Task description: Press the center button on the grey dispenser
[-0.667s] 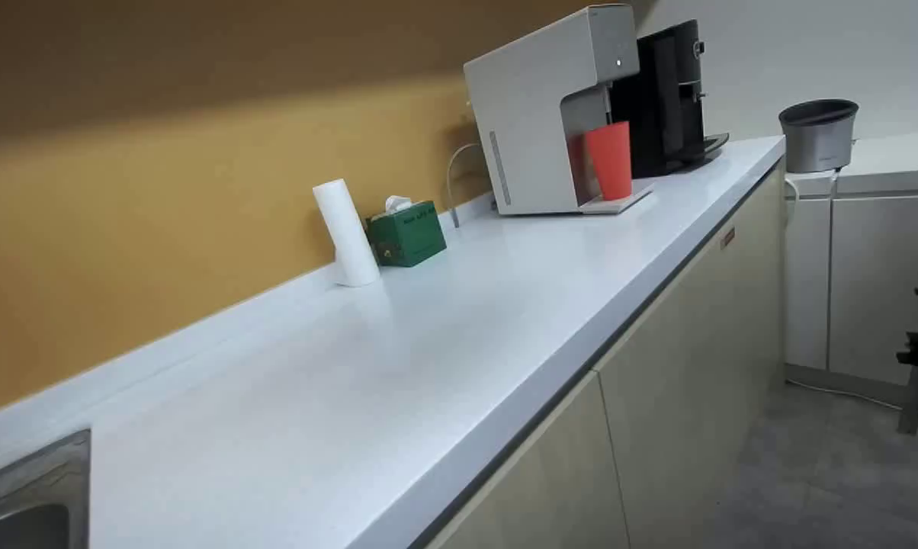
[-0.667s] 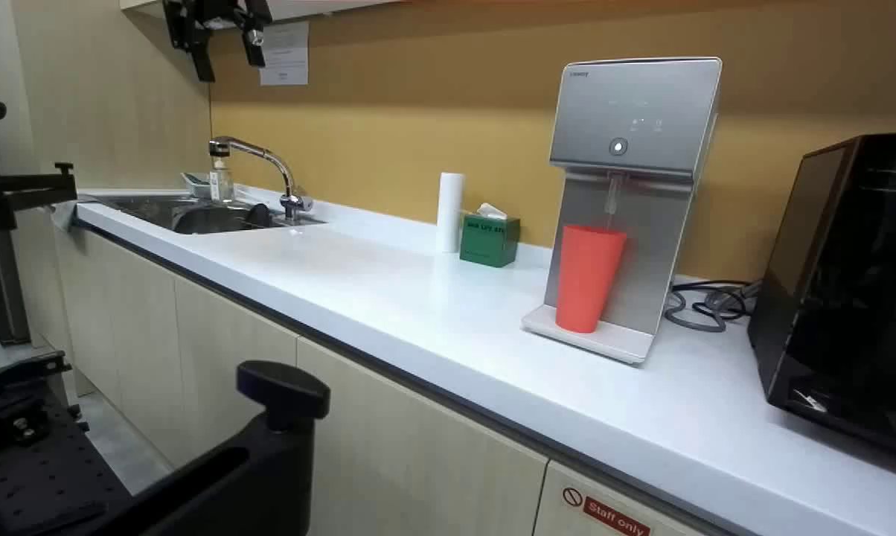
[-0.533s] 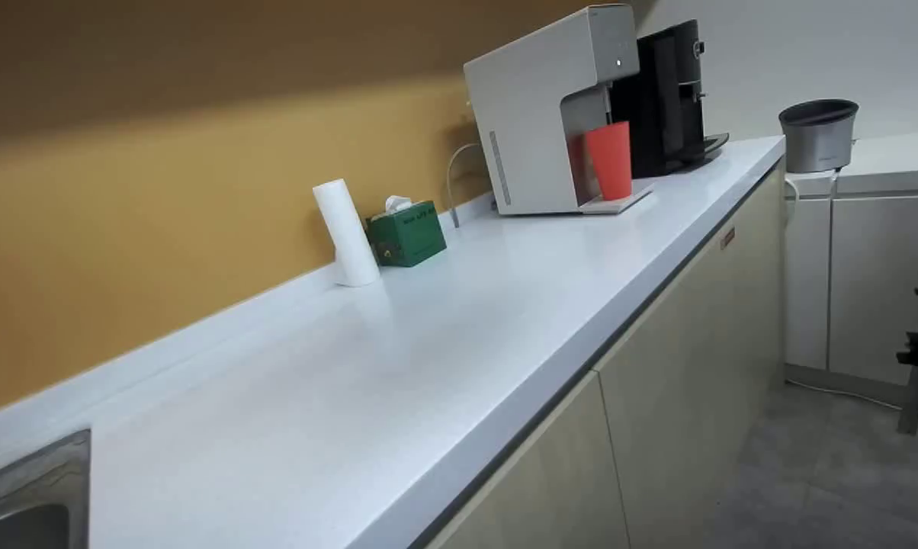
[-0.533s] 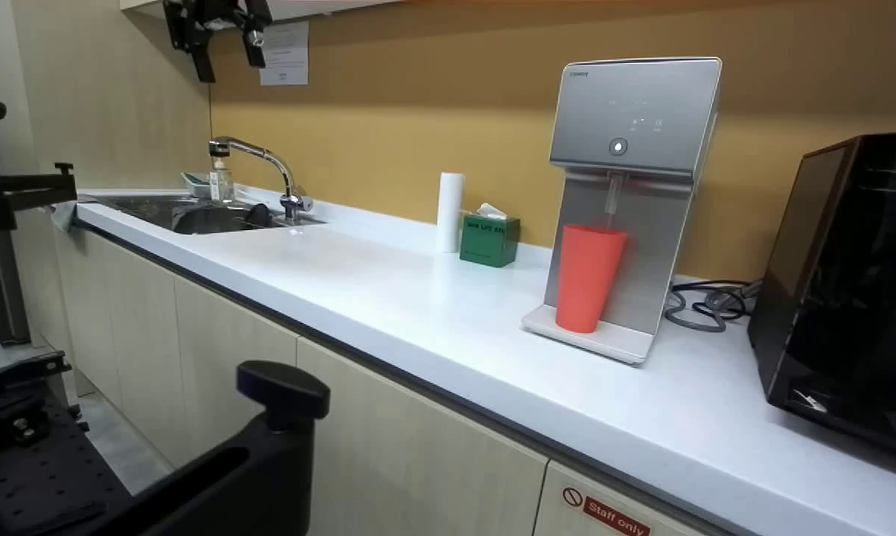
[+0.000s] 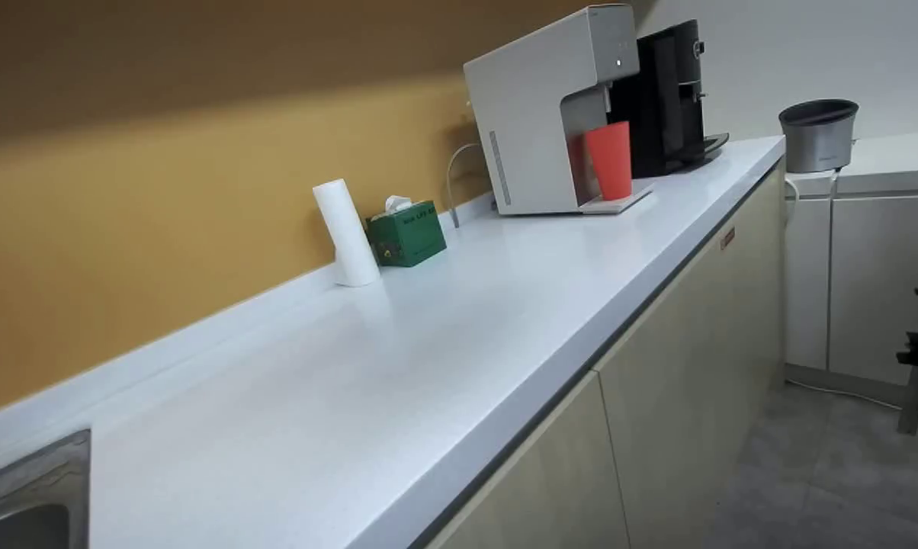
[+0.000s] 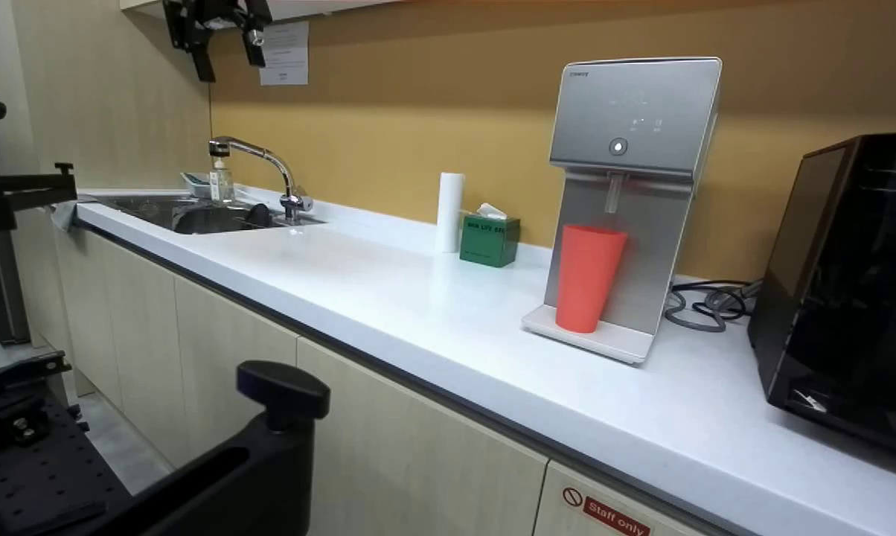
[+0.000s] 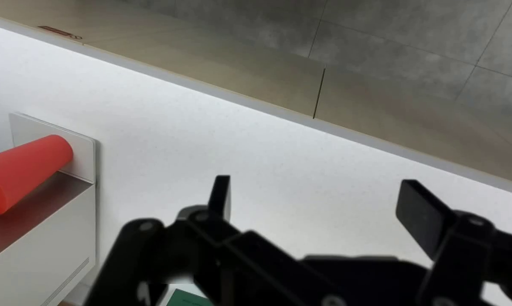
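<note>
The grey dispenser (image 6: 645,97) stands on the white surface (image 6: 388,283), at upper right in both exterior views; in the wrist view it is at left and lower left, cut by the edge. The round center button (image 6: 618,147) on its front shows white at the middle. A red cup (image 6: 588,279) stands on its base plate (image 6: 626,344), below the spout (image 6: 613,192). The pincer (image 6: 231,68) hangs into the upper left of an exterior view, well apart from the dispenser, with its two black fingers (image 6: 205,67) pointing downward; the arm above is beyond the top edge. In the wrist view the fingers reach in from the bottom, spread wide, with the surface showing between them: the pincer is released. Farther out, near the middle of an exterior view, a green tissue box (image 6: 488,241) stands just beside a white paper roll (image 6: 449,212). A black machine (image 6: 850,298) runs off the right edge, and the sink (image 6: 139,208) with its curved faucet (image 6: 272,157) lies at left, below the pincer in the frame.
</note>
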Robot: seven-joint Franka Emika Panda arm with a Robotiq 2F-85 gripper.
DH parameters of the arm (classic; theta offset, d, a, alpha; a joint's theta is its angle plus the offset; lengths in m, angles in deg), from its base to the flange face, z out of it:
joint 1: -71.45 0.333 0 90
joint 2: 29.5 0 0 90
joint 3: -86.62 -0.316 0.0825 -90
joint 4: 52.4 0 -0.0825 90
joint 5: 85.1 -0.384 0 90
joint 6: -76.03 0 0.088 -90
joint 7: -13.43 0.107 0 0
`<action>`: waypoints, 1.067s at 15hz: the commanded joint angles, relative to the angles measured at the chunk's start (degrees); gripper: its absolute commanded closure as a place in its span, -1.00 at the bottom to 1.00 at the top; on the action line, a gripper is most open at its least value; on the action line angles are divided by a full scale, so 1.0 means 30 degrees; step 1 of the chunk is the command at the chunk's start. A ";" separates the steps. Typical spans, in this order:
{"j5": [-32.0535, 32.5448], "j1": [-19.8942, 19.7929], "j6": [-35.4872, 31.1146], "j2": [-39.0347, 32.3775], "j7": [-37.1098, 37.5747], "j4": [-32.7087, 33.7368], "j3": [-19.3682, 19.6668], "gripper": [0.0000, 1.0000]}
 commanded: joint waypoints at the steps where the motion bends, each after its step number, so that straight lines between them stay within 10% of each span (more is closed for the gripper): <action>1: 0.0289 0.0512 0.0065 -0.0087 0.0276 0.0044 0.0363 -1.00; 16: 0.5408 -0.3441 -0.4737 0.0623 0.3601 -0.1441 0.1566 -1.00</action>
